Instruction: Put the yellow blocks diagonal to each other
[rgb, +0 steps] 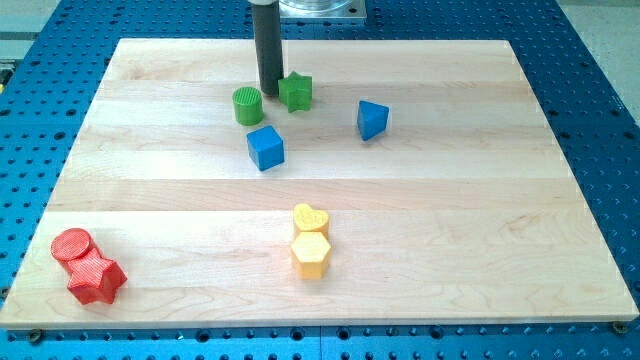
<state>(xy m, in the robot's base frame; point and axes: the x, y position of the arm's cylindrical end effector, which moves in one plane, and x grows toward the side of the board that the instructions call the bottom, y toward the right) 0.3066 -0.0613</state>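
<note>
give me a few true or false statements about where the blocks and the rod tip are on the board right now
1. My tip is between the green cylinder and the green star. True.
2. The yellow heart and yellow hexagon sit far apart at opposite corners. False: they touch, heart just above hexagon, near the view's bottom centre.
3. The red cylinder and red star are at the view's bottom left. True.
4. The blue cube lies to the view's right of the other blue block. False: it lies to its left.
5. My tip is touching a yellow block. False: it is up near the view's top, well away from both.
</note>
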